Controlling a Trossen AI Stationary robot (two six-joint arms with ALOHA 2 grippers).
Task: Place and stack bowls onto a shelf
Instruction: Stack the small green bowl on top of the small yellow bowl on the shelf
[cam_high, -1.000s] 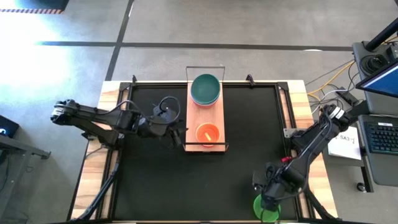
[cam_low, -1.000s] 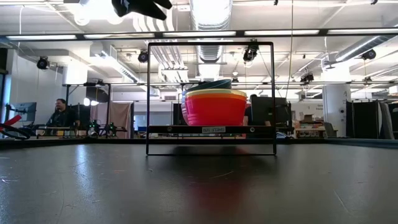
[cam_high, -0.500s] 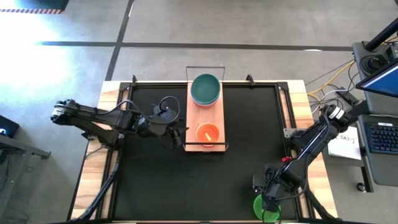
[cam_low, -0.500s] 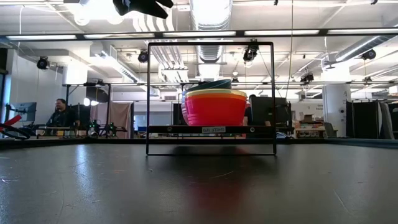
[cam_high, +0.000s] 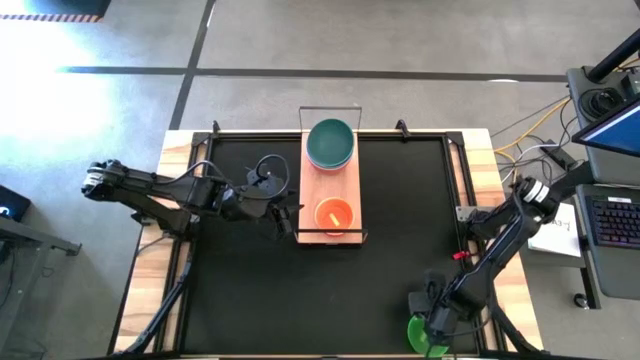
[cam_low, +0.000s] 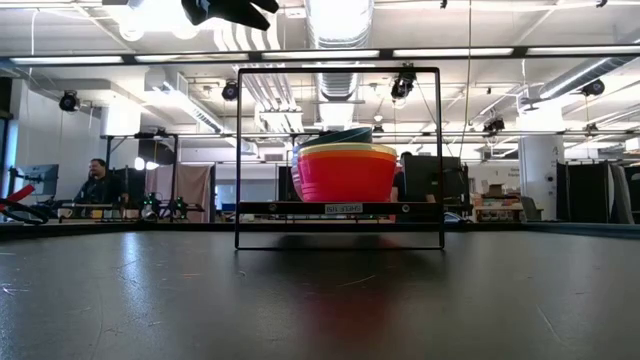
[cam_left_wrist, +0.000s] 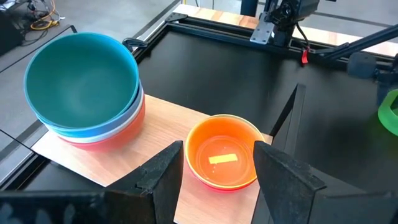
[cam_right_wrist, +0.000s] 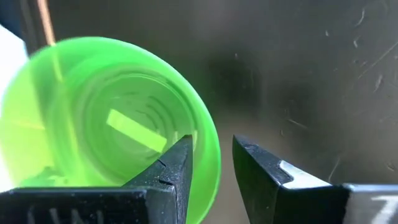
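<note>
At the bottom right of the high view, the right gripper (cam_high: 436, 322) straddles the rim of the green bowl (cam_high: 424, 336) with parted fingers, not yet clamped, while the left gripper (cam_left_wrist: 217, 163), open, waits beside the shelf (cam_high: 329, 185), far from that bowl.

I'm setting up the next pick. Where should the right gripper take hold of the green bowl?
Take the green bowl by its thin rim, from above: it sits upright, mouth open. The right gripper already has one finger inside the wall and one outside.
</note>
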